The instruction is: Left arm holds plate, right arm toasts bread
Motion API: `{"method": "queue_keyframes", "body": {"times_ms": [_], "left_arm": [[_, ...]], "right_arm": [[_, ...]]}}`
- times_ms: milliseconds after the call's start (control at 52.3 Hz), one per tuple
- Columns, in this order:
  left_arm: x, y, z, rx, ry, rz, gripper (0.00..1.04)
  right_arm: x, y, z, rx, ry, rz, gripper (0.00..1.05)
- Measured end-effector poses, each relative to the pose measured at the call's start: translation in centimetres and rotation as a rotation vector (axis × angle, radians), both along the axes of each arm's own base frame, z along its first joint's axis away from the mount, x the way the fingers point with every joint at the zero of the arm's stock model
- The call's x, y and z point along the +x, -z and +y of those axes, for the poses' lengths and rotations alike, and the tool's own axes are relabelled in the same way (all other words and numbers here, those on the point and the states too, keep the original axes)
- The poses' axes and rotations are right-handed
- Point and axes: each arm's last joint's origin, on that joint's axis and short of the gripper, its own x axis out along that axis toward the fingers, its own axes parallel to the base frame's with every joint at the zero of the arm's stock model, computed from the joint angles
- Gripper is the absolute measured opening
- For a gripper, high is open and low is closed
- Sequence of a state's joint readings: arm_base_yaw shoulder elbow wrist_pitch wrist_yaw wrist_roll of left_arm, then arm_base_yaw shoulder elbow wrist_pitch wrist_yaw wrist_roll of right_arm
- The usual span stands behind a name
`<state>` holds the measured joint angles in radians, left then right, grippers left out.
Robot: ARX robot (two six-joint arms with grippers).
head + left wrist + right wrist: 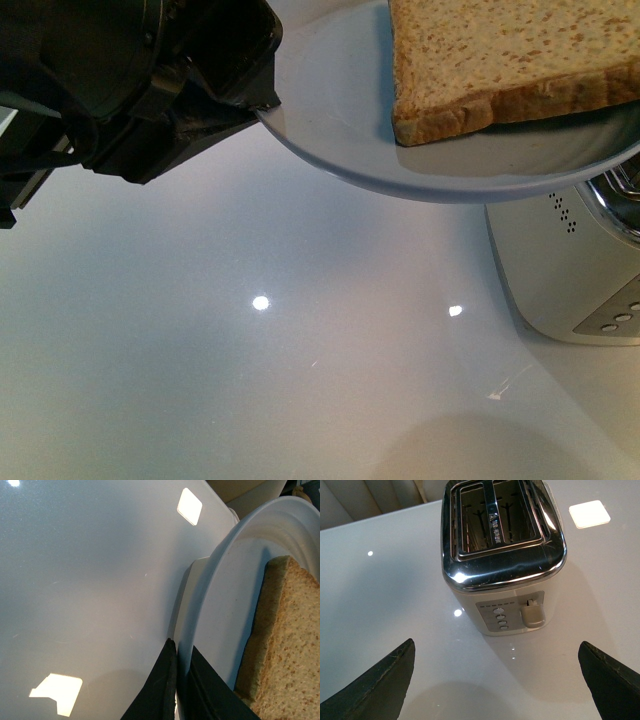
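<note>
A glossy white table point(200, 380) fills the room's view, with ceiling lights showing on it as bright spots. On it, off to the robot's right, stands a two-slot toaster point(502, 555) with a chrome top and a pale body. Its slots face up, and the wire guides inside them are plain to see.

The plate point(330, 110) is held up in the air, clear of the table. From the front its far-right part overlaps the toaster's top. The left arm's gripper point(262, 100) has it by the rim on the left: the wrist camera shows one dark finger under the edge and one over it, clamped tight on the rim.

The bread point(500, 60) lies flat on the plate, on the half away from that grip, with a crust corner close to the near rim.

The right gripper point(496, 644) hangs above the table on the toaster's control side. Its two black fingers are spread wide with nothing between them.

On the toaster's face are a lever point(532, 614) and, beside it, a column of small round buttons point(500, 619).
</note>
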<state>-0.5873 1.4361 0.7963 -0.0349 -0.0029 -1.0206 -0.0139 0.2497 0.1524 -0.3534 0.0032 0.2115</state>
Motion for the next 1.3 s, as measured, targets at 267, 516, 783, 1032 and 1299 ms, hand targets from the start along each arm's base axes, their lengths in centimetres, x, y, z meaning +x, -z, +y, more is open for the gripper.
{"method": "queue_keyframes", "body": {"times_ms": [267, 516, 783, 1032, 1299], "left_arm": [[0.0, 0.0, 0.0, -0.002, 0.001, 0.001, 0.03], [0.0, 0.0, 0.0, -0.002, 0.001, 0.001, 0.03], [0.0, 0.0, 0.0, -0.002, 0.001, 0.001, 0.03], [0.0, 0.0, 0.0, -0.002, 0.001, 0.001, 0.03], [0.0, 0.0, 0.0, -0.002, 0.001, 0.001, 0.03]], "right_arm": [[2.6, -1.5, -0.4, 0.098, 0.036, -0.018, 0.96], [5.9, -3.9, 0.5, 0.244, 0.006, -0.033, 0.96], [9.4, -5.5, 2.4, 0.478, -0.060, -0.006, 0.96], [11.8, -5.9, 3.6, 0.635, -0.112, 0.013, 0.96], [13.0, -5.9, 5.2, 0.736, -0.153, 0.035, 0.96]]}}
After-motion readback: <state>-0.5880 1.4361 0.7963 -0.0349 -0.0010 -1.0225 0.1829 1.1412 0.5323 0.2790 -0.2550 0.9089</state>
